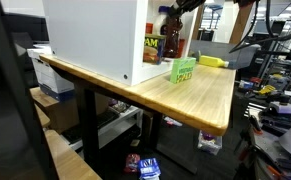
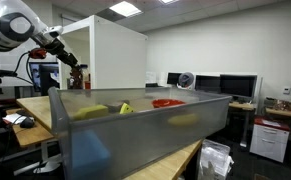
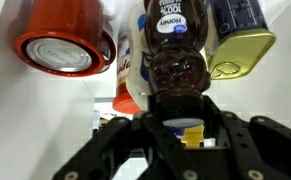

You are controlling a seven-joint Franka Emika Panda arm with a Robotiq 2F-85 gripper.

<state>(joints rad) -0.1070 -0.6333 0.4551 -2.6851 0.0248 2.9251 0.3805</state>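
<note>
In the wrist view a dark brown honey bottle (image 3: 175, 55) with a white label stands between the black fingers of my gripper (image 3: 177, 108). The jaws close on its upper, cap end. The bottle sits inside a white cabinet (image 1: 95, 35), close among other goods: a red cup (image 3: 60, 45) on one side, a gold can (image 3: 240, 55) on the other, and a white bottle (image 3: 130, 70) behind it. In an exterior view the gripper (image 1: 175, 8) reaches down to the bottle (image 1: 168, 42) at the cabinet's open side. From farther off, the arm (image 2: 25, 28) stretches toward the same spot.
A green box (image 1: 183, 70) and a yellow object (image 1: 213, 61) lie on the wooden table (image 1: 200, 100) beside the cabinet. The gold can has a blue label. A grey translucent bin (image 2: 135, 130) fills the foreground of an exterior view. Desks and monitors stand behind.
</note>
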